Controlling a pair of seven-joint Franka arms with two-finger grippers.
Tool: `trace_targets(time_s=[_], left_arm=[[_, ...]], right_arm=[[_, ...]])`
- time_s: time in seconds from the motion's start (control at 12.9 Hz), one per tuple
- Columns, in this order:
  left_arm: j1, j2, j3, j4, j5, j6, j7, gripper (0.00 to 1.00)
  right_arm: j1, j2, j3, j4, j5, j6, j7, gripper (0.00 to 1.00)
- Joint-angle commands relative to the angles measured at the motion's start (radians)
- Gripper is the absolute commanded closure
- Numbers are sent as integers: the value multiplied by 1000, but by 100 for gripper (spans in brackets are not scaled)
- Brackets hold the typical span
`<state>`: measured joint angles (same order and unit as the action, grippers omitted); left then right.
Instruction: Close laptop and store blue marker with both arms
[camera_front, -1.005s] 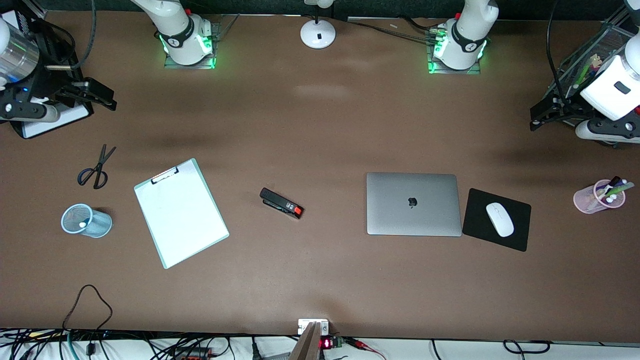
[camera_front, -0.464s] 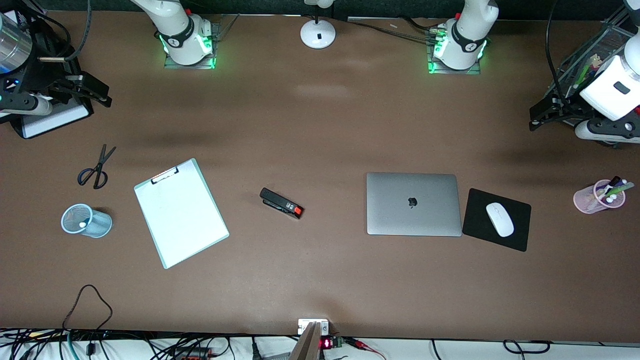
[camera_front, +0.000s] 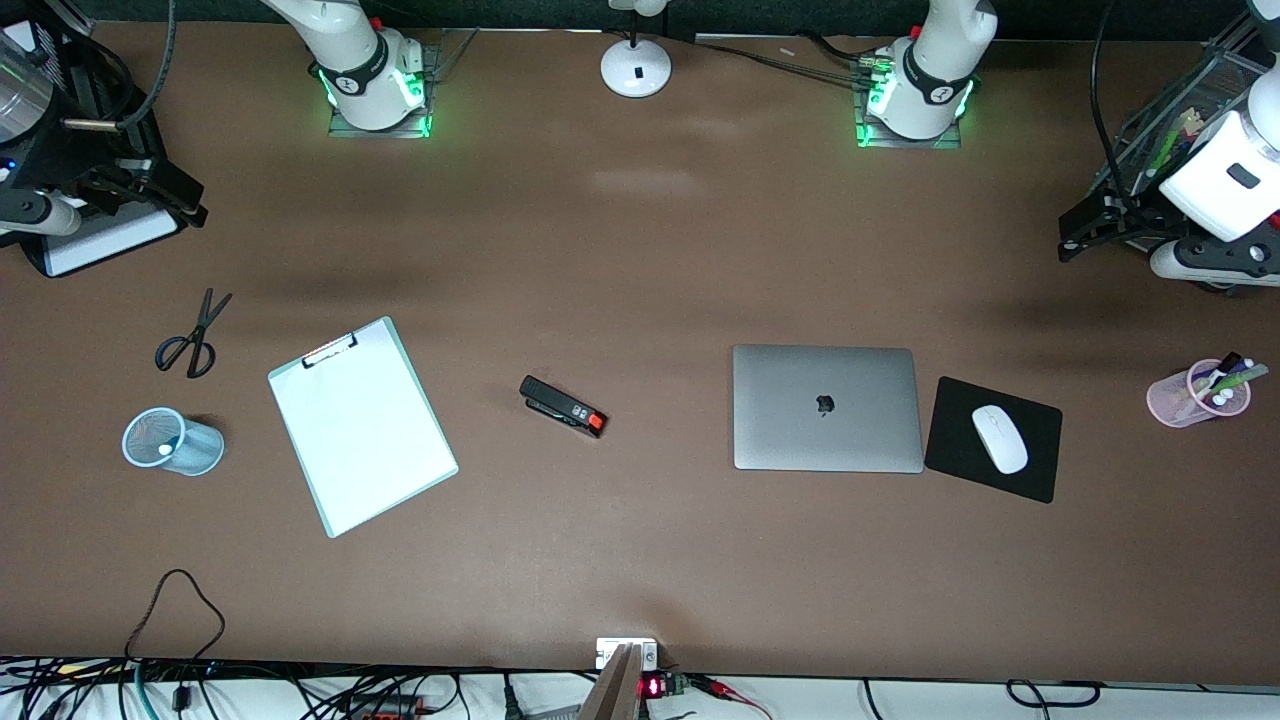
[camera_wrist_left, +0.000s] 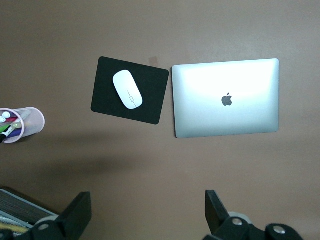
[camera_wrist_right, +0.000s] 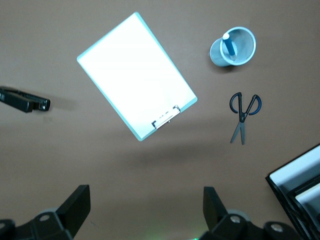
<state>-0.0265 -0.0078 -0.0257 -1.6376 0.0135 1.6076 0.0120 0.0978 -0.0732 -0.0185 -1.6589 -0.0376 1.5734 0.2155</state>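
The laptop (camera_front: 827, 408) lies shut and flat, apple logo up, toward the left arm's end of the table; it also shows in the left wrist view (camera_wrist_left: 226, 97). The blue marker (camera_wrist_right: 229, 46) stands in a light-blue mesh cup (camera_front: 172, 441) toward the right arm's end, its white tip (camera_front: 165, 450) showing. My right gripper (camera_front: 168, 193) is open and empty, high over the table's corner at the right arm's end; its fingers (camera_wrist_right: 74, 207) frame bare table. My left gripper (camera_front: 1088, 226) is open and empty, high over the left arm's end, its fingers (camera_wrist_left: 77, 215) wide apart.
A white clipboard (camera_front: 362, 427) and a black stapler (camera_front: 563, 406) lie between cup and laptop, scissors beside the cup. A white mouse (camera_front: 1000, 438) on a black pad and a pink cup of markers (camera_front: 1200, 392) sit beside the laptop. A lamp base (camera_front: 636, 68) stands between the arm bases.
My right gripper has drifted farther toward the table's corner at the right arm's end. The left arm and the things on the table have not moved.
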Motion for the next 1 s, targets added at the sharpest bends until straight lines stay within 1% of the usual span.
trace_targets(time_s=[0.0,0.93], left_arm=[[-7,-15,9,-11,-21,-6,-7,0],[-7,-15,9,-13,-21,-6,-7,0]], right_arm=[[11,-11,-1,-1,-16,13,35,0],[11,-5,-1,5,-4,46,31,0]])
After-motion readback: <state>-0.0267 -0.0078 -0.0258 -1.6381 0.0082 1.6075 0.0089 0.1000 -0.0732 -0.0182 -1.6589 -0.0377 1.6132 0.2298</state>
